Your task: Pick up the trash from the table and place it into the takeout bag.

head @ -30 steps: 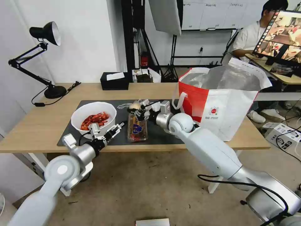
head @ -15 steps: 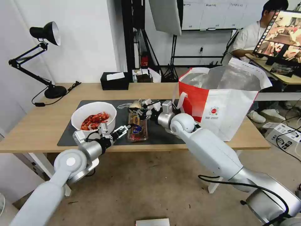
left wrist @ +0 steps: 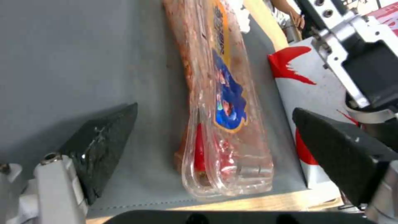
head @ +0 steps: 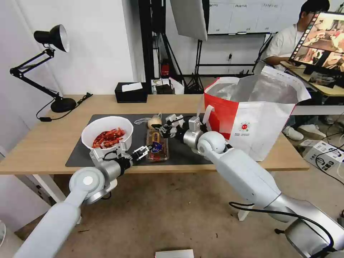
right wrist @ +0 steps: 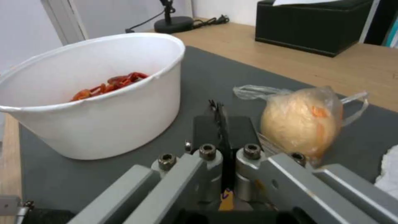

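your left gripper (head: 142, 149) is spread at the near end of the clear trays (head: 157, 145), bowl (head: 107, 133) just left; the right gripper (head: 168, 129) is pressed together – maybe pinching something – beside the bun (right wrist: 300, 119), with the takeout bag (head: 256, 118) on the table (head: 43, 143).

Left claw (head: 142, 151) sits open right at the clear plastic tray (head: 157, 145) on the grey mat (head: 186, 152). Right claw (head: 168, 129) hovers near the bun (head: 154, 122).

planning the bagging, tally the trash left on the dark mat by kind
white bowl of shells: 1
clear tray stack: 1
bagged bun: 1
white tissue: 1
total: 4
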{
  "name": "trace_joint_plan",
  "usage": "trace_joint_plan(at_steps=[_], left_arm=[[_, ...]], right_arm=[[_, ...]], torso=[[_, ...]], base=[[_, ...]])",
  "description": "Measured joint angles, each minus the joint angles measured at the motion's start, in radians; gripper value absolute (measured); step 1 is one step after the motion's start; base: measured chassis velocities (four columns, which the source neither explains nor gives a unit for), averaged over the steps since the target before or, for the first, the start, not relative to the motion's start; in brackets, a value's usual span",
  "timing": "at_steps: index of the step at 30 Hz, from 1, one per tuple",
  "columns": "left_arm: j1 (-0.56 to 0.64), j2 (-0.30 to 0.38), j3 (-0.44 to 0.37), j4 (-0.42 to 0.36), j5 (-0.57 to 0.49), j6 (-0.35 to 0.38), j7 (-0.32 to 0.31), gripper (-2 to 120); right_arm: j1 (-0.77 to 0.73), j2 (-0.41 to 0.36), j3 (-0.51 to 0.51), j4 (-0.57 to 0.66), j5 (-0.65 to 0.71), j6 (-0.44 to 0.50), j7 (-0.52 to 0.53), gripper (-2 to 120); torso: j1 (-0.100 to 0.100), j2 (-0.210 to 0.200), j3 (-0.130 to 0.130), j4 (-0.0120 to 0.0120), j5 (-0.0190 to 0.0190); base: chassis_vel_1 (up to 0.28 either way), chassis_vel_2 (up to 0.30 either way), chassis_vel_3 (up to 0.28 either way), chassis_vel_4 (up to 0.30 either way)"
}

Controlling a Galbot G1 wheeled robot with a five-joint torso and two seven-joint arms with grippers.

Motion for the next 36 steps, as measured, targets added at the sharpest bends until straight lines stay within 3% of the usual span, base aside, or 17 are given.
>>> trace_joint_plan(at_steps=[15, 36], left_arm=[[-0.016, -0.022, 0.017, 0.000, -0.004, 0.006, -0.017, 100], [-0.012, -0.020, 0.006, -0.007, 0.002, 0.003, -0.018, 100]], right_arm=[[0.029, 0.044, -0.034, -0.103, 0.014, -0.024, -0.001, 0], [0.034, 0.046, -0.054, -0.105, -0.009, -0.067, 0.018, 0]], torso=[[0.000, 0.000, 0.000, 0.0000, -0.0001], [0.000, 0.000, 0.000, 0.0001, -0.0001]], base=[[0.000, 0.000, 0.000, 0.000], [0.000, 0.000, 0.000, 0.000]])
